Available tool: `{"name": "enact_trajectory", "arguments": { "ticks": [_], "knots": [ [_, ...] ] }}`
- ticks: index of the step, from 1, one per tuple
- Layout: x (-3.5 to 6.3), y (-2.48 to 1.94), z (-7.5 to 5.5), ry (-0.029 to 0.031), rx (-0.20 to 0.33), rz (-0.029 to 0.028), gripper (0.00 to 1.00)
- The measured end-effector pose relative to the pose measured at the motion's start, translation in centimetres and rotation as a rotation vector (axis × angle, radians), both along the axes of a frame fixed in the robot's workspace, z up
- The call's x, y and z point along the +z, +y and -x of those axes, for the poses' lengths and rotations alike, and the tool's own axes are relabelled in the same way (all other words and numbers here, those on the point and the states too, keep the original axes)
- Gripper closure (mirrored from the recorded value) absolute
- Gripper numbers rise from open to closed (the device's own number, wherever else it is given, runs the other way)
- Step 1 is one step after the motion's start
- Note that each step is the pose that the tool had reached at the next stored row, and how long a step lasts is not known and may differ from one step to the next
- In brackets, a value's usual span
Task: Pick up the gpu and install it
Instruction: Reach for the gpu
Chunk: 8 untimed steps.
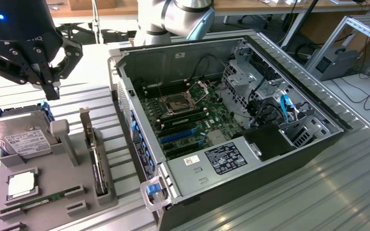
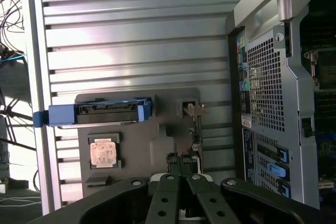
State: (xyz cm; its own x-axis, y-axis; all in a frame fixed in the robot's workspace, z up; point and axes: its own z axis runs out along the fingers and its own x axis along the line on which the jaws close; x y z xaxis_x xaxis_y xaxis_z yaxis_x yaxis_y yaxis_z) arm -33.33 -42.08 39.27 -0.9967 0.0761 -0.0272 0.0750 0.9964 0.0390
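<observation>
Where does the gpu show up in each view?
Exterior view: gpu stands on edge in the gray holder, on the exterior view's left of the computer case.
Wrist view: gpu edge-on between hard drive and computer case.
Shared landmark: the blue-framed hard drive.

Bright, uneven room light fills the exterior view, though the open computer case (image 1: 172, 62) is dim inside. In the wrist view the ribbed worktop (image 2: 136, 40) carries pale glare, and the end effector (image 2: 181, 181) lies in deep shadow.
</observation>
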Motion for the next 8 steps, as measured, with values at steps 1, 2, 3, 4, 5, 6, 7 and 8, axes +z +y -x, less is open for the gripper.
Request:
{"name": "enact_trajectory", "arguments": {
  "ticks": [1,2,3,4,5,6,7,8],
  "knots": [
    [0.0,-0.1,0.0,0.0,0.0,0.0003,0.89],
    [0.0,-0.19,0.0,0.0001,0.0,0.0006,0.89],
    [0.0,-0.28,0.0,0.0001,0.0,0.0007,0.89],
    [0.0,-0.38,0.0,0.0001,0.0,0.0008,0.89],
    [-0.01,-0.53,0.0,0.0001,0.0,0.0009,0.89],
    [-0.01,-0.75,0.0,0.0,0.0,0.0012,0.89],
    [-0.01,-0.98,0.0,0.0,0.0,0.0015,0.89],
    [-0.01,-1.05,0.0,0.0,0.0,0.0017,0.89]
  ]
}}
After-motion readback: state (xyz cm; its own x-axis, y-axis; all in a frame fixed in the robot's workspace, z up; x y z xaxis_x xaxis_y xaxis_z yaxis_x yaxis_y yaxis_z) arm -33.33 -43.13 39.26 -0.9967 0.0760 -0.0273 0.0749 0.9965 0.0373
